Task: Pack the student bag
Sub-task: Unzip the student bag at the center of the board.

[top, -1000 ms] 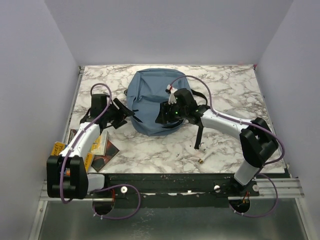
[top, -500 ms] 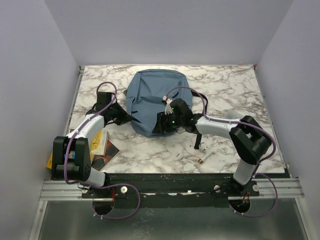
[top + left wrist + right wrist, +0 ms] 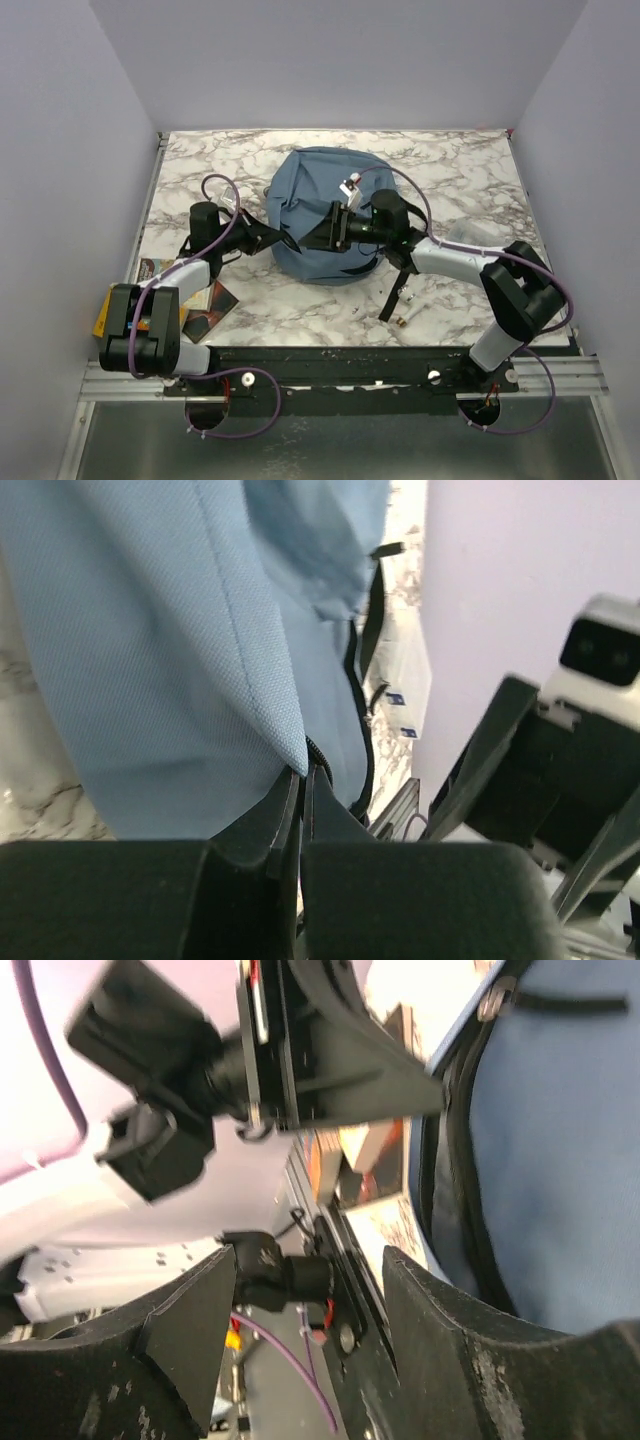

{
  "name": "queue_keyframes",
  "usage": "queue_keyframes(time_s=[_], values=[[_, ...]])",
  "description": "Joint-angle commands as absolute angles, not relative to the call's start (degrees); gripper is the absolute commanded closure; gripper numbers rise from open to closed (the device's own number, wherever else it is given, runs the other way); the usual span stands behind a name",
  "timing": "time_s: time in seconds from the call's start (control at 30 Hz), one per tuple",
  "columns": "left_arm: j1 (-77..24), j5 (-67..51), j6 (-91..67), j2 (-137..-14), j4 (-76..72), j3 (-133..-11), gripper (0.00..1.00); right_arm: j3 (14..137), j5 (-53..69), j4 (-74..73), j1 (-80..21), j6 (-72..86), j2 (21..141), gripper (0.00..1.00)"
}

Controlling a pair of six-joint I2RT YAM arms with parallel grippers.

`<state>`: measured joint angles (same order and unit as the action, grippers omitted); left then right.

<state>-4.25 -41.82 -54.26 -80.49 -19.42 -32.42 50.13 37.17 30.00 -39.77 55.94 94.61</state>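
The student bag (image 3: 320,195) is a dusty-blue fabric backpack bunched up at mid-table. My left gripper (image 3: 288,242) is shut on its left edge; in the left wrist view the closed fingertips (image 3: 303,772) pinch the blue fabric (image 3: 170,650) right at the black zipper line. My right gripper (image 3: 318,236) lies over the bag's front and points left toward the left gripper. In the right wrist view my right gripper (image 3: 311,1255) is open with nothing between its fingers, the bag (image 3: 560,1160) to its right and the left gripper (image 3: 340,1070) just ahead.
Books (image 3: 195,295) lie near the front left edge beside the left arm. Small pens or markers (image 3: 405,320) lie at front centre-right. A black webbing strap (image 3: 393,290) trails from the bag toward them. A clear plastic item (image 3: 465,235) sits by the right arm.
My left gripper has shut on the bag's left edge. The bag has bunched up and shifted a little right. My right gripper has swung round to point left over the bag.
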Motion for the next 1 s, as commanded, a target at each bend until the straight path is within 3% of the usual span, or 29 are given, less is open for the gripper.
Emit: queue_keyframes(time_s=[0.0, 0.4, 0.77, 0.97], values=[[-5.54, -47.71, -55.4, -74.95, -34.42, -30.82, 1.0, 55.18, 38.51, 32.15, -37.72, 61.67, 96.54, 0.36], [-7.23, -46.4, -54.15, -75.57, -34.89, -28.83, 1.0, 61.17, 39.29, 48.33, -36.02, 90.56, 117.23, 0.42], [-7.66, -39.74, -60.16, -83.83, -33.99, -23.89, 1.0, 62.65, 34.87, 53.83, -37.61, 97.65, 126.06, 0.52], [-7.66, -38.07, -63.92, -90.75, -33.41, -22.14, 1.0, 63.28, 32.59, 49.25, -37.55, 93.72, 126.86, 0.54]])
